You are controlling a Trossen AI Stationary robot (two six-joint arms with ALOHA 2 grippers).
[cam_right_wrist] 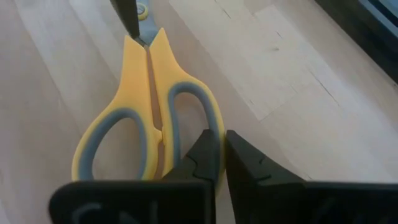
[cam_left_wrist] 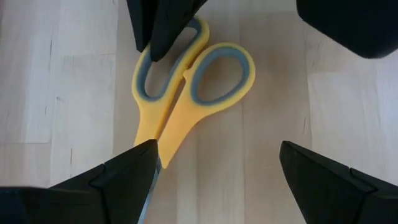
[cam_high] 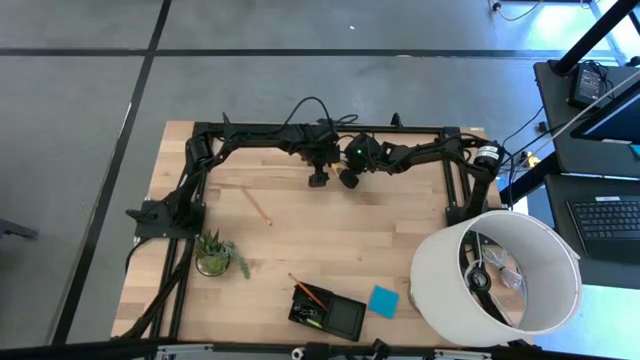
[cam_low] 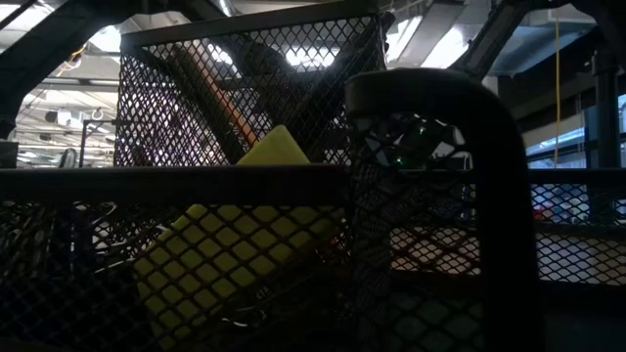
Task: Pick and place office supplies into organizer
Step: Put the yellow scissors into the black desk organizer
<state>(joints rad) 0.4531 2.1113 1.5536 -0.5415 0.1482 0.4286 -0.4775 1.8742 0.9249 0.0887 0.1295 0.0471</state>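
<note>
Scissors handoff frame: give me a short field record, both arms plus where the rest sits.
scissors: held above the table at its far middle, yellow handles with grey-lined loops
left gripper: open, fingers straddling the scissors near the pivot
right gripper: shut on one handle loop's rim
organizer: near edge of the table, some items already inside
pencil: loose on the table, left of centre
note pad: on the table beside the organizer
plant: near left side
lampshade: near right corner

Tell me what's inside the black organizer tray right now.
The low black compartmented organizer tray holds an orange pencil leaning out of one compartment, with small dark items beside it; the low view adds a yellow block. Anything deeper is hidden.
</note>
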